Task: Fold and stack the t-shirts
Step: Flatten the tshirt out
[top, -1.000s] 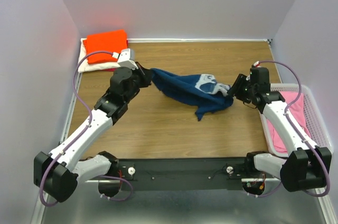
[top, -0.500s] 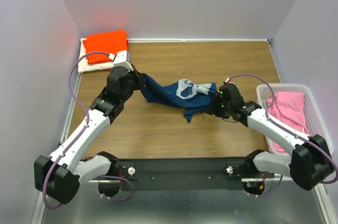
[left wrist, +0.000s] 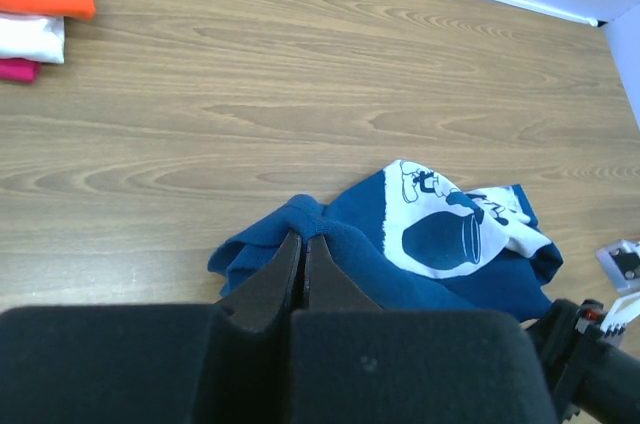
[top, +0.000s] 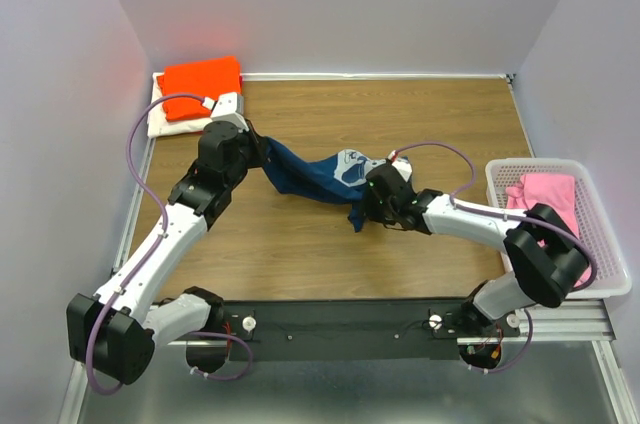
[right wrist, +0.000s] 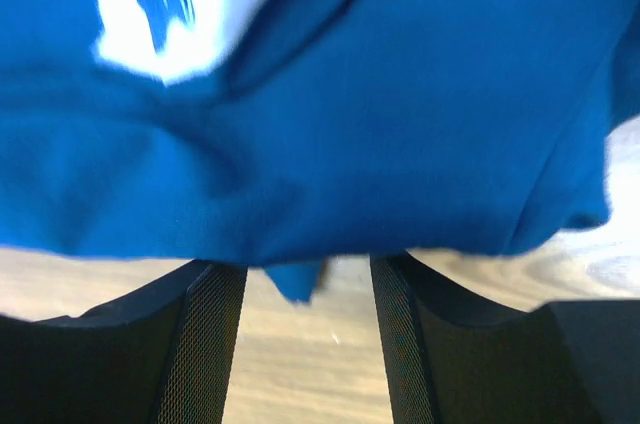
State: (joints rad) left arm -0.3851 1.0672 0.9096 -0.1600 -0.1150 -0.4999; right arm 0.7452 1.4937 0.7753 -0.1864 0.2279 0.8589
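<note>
The navy t-shirt [top: 318,176] lies bunched in a crumpled band across the middle of the worktop [top: 420,114], with its white print [left wrist: 440,229] facing up. Its left end is raised off the wood and 1 corner trails toward the near edge.

The left pincer [left wrist: 303,244] is pressed together on a raised fold at the shirt's left end. The right pincer [top: 372,196] sits at the shirt's right end. In its wrist view the 2 fingers [right wrist: 215,344] stand spread, with bare wood showing in the gap. Blue cloth drapes over their tips, and a small flap hangs between them.

The orange t-shirt [top: 200,77] lies folded on the cream-white one [top: 165,124] in the far-left corner, against the back wall and beside the left wall. The left wrist view shows a red edge [left wrist: 18,69] under the white. This stack is well apart from the navy shirt.

A white basket [top: 608,244] stands at the right edge beside the right wall, and the pink t-shirt [top: 545,192] is inside it.

Bare wood runs along the far side from the stack to the far-right corner. More bare wood lies on the near side, between the navy shirt and the black rail [top: 340,322] where the arms are bolted. The right forearm stretches low across the worktop from the basket side toward the centre.
</note>
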